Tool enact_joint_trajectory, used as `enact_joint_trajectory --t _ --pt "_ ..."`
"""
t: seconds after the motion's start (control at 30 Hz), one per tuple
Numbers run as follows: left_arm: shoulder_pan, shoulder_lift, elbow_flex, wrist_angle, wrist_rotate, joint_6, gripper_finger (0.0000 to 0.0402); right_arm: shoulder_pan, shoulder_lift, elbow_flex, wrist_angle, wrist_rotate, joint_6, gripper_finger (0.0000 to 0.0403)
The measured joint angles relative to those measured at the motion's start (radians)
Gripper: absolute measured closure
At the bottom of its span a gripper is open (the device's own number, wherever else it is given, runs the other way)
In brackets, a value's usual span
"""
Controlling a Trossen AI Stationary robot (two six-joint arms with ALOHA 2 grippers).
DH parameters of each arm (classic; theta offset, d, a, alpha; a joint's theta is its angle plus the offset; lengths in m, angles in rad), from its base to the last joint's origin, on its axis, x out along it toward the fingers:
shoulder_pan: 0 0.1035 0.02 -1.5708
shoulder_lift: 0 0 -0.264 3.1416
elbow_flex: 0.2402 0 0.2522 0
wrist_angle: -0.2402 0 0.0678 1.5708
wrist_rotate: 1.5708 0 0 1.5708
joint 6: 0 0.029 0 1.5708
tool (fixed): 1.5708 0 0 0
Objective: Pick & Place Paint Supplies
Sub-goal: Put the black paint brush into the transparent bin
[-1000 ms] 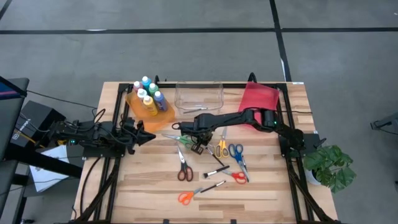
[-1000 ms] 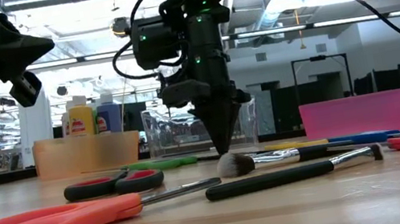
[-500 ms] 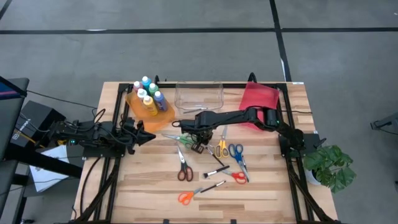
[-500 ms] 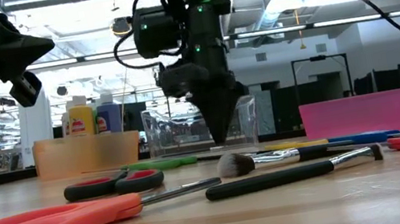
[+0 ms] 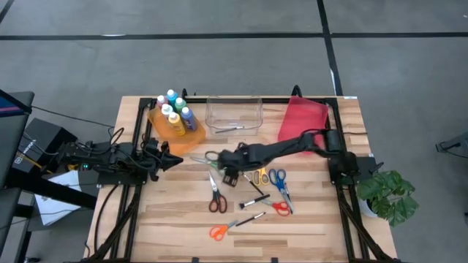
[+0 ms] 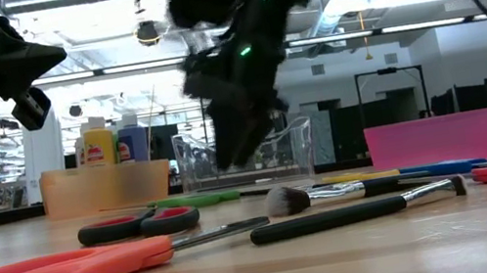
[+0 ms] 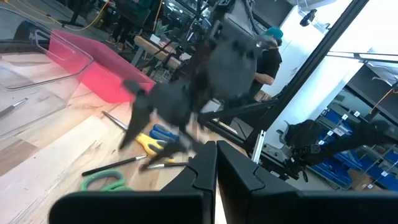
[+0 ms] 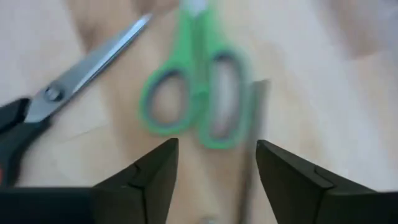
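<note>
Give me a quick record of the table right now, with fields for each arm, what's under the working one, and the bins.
right gripper: jaws open, empty, above the green scissors
left gripper: jaws shut, waiting at the table's left side
orange bin: holds paint bottles
clear bin: back middle
red bin: back right
loose on table: more scissors, brushes

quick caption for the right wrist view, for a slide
Right gripper, fingers open, above green-handled scissors on the wooden table, beside a second pair's blade.
</note>
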Motion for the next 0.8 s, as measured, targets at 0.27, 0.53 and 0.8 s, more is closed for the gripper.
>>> enact_joint_trajectory --t 0.27,0.53,0.8 --pt "0.000 0.000 0.000 0.001 0.000 0.000 0.0396 0.013 -0.328 -0.548 0.558 0.045 -0.008 0.0192" --pt "0.000 0.000 0.000 0.000 0.000 0.000 0.0396 0.016 -0.267 -0.675 0.817 0.053 -0.135 0.0201" --pt "0.000 0.000 0.000 0.002 0.000 0.000 0.0396 0.020 -0.126 -0.642 0.872 0.096 -0.073 0.0217"
